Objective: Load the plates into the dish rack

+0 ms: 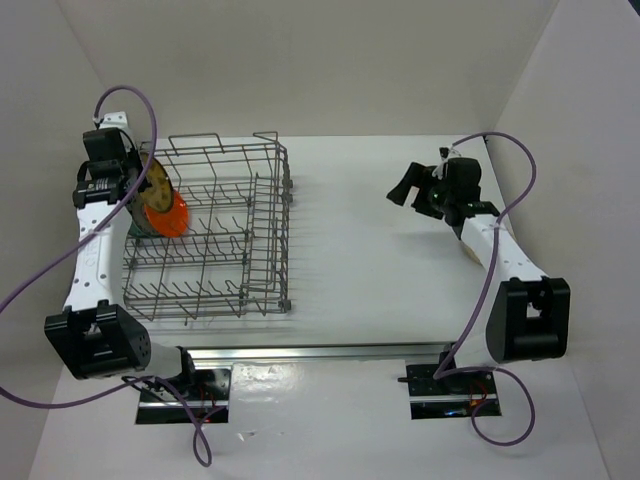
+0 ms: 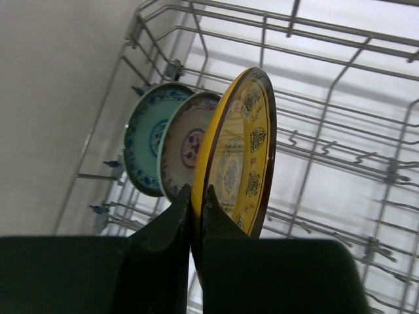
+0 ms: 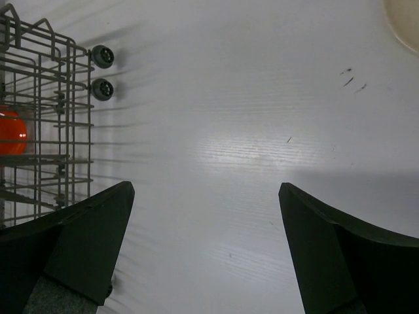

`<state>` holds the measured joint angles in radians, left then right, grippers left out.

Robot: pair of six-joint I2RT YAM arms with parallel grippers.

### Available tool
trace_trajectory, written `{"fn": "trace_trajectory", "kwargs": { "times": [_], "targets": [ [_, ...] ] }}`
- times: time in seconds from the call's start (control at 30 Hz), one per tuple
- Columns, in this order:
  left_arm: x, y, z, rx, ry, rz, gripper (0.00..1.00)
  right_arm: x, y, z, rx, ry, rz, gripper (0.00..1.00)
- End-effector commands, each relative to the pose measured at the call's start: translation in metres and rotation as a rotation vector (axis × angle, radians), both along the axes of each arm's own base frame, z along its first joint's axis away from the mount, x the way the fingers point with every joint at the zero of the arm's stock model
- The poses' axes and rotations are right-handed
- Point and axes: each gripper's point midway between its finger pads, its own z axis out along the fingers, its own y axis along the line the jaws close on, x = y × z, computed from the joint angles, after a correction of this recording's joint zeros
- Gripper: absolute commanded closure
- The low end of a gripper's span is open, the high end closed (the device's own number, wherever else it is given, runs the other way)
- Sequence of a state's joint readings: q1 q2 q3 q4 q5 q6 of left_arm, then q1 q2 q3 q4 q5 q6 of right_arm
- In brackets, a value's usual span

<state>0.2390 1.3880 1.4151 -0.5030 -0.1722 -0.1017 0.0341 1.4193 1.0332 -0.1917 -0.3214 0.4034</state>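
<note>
The grey wire dish rack (image 1: 215, 235) stands on the left of the table. My left gripper (image 1: 138, 190) is at its far-left end, shut on the rim of the yellow-brown patterned plate (image 2: 239, 154), which it holds upright on edge inside the rack (image 2: 340, 72). Behind it stand a cream dark-marked plate (image 2: 185, 147) and a blue-green plate (image 2: 145, 144), both upright. An orange plate (image 1: 168, 214) stands in the rack beside the gripper and also shows in the right wrist view (image 3: 12, 131). My right gripper (image 1: 403, 186) is open and empty above the bare table.
A cream plate's edge (image 3: 402, 23) lies on the table at the far right, partly under my right arm (image 1: 468, 250). The rack's wheels (image 3: 102, 72) face the right gripper. White walls enclose the table on the left, back and right.
</note>
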Motion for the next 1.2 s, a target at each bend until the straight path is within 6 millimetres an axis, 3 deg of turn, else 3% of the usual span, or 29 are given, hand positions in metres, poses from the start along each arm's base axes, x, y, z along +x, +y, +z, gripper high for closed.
{"fn": "trace_trajectory", "kwargs": {
  "times": [0.0, 0.43, 0.83, 1.17],
  "targets": [
    [0.005, 0.020, 0.007, 0.114, -0.007, 0.041, 1.00, 0.003, 0.000, -0.004, 0.028, -0.001, 0.015, 0.00],
    [0.029, -0.001, -0.037, 0.093, 0.058, -0.165, 1.00, 0.010, 0.003, -0.025, 0.045, 0.061, 0.024, 0.00],
    [0.041, -0.007, -0.099, 0.009, 0.223, -0.212, 1.00, 0.014, -0.007, -0.039, 0.051, 0.089, 0.002, 0.00],
    [0.046, -0.011, -0.110, -0.031, 0.264, -0.230, 1.00, 0.016, -0.009, -0.043, 0.064, 0.098, 0.007, 0.00]
  ]
}}
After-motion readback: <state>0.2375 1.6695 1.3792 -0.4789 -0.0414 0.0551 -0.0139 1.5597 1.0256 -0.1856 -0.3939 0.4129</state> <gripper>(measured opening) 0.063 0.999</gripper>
